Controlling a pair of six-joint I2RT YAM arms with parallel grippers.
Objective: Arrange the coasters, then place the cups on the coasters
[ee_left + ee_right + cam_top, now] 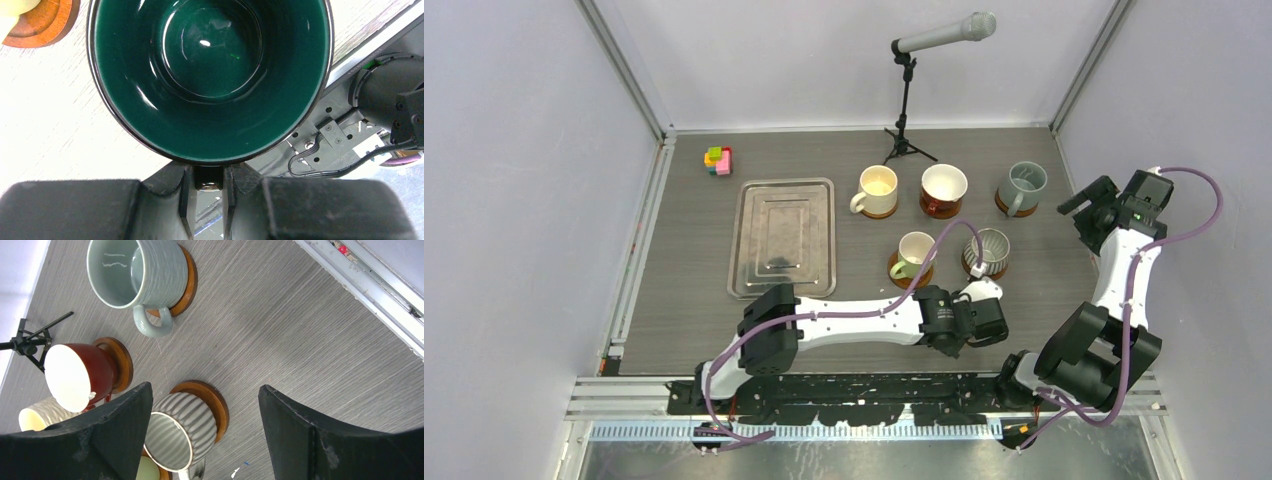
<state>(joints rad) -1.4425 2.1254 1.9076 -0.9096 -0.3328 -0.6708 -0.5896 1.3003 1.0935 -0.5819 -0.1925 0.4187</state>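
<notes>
cup [210,75], dark teal, pinched by its handle in left tool [208,182]; right tool [205,390] gapes wide, empty.

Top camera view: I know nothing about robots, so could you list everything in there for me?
Cups: six; cream, red-brown and grey-blue in the far row; pale green and ribbed silver nearer; teal in the left hand.
Coasters: five seen, brown, one under each standing cup.
Tray: one, steel, left of the cups.
Block toy: one, multicoloured, far left.
Microphone: one, grey, on a black stand at the far edge.
Table: one, grey woodgrain.
Arms: two, white and black; left hand shut on the teal cup, right hand open.
</notes>
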